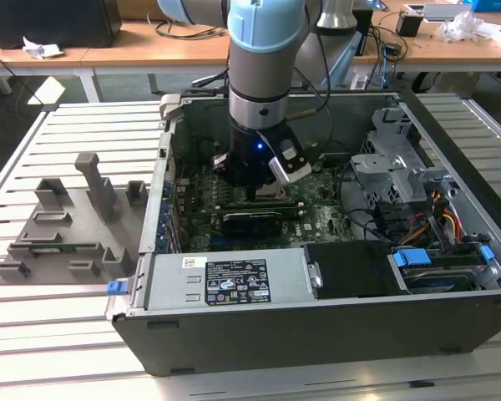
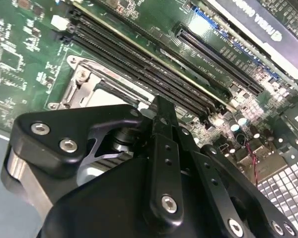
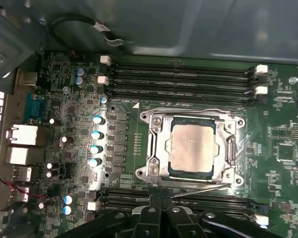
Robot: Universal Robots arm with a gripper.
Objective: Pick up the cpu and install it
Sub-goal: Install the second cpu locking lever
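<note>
Currently the cpu [image 3: 191, 147] sits flat in the socket frame [image 3: 192, 148] on the motherboard [image 3: 288, 148], right of centre in the first wrist view; silver lid faces up, metal frame around all four sides. Nothing is touching it. RAM slots [image 3: 184, 74] run in rows above the socket in that frame, more slots [image 3: 213, 201] below it.

The pincer [image 3: 161, 218] shows at the bottom centre of the first wrist view, just below the socket. Its fingers [image 3: 151, 215] are pressed together with nothing between them, so closed and empty. In the second wrist view the pincer body [image 2: 159, 163] fills the lower half of the frame and covers most of the socket; only a frame corner [image 2: 82, 82] shows at mid left.

In the exterior view the arm [image 1: 263, 75] comes straight down into the open computer case [image 1: 317, 292], pincer [image 1: 255, 171] low over the board at frame centre. The grey fixture tray [image 1: 67, 225] with upright posts sits at left of the frame on the slatted desk [image 1: 33, 351], beside the case.
</note>
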